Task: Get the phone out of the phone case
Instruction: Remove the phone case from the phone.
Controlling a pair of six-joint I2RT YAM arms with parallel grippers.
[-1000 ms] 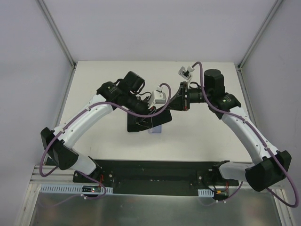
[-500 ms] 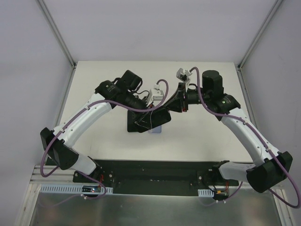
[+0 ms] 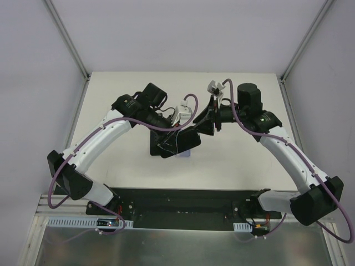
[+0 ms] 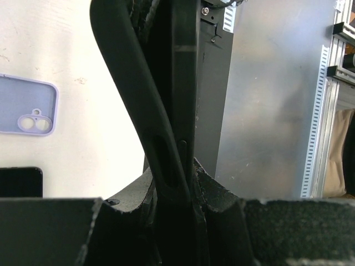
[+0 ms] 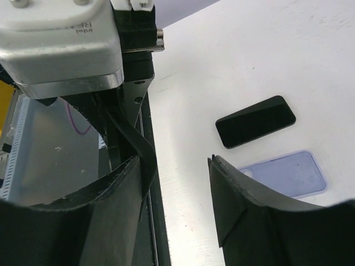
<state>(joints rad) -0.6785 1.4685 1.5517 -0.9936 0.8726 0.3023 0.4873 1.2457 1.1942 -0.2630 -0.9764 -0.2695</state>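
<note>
My left gripper [image 4: 175, 177] is shut on the black phone [image 4: 186, 83], which I see edge-on and standing upright between its fingers. The black phone case [image 4: 130, 94] bows away from the phone's left side and is peeled off along its upper length. In the right wrist view a strip of that case [image 5: 136, 147] curls against the left finger [image 5: 119, 194] of my right gripper [image 5: 175, 163], which stands open with nothing held. From above, the left gripper [image 3: 178, 137] and right gripper [image 3: 205, 122] meet over the table's middle.
A lavender phone case [image 5: 288, 174] lies flat on the white table, also seen below the grippers [image 3: 184, 153]. A second black phone [image 5: 255, 122] lies beside it. The black base rail [image 3: 183, 202] runs along the near edge.
My right gripper has opened and let go of the case edge, then shifted slightly left and back. The left gripper keeps its hold and has barely moved.
</note>
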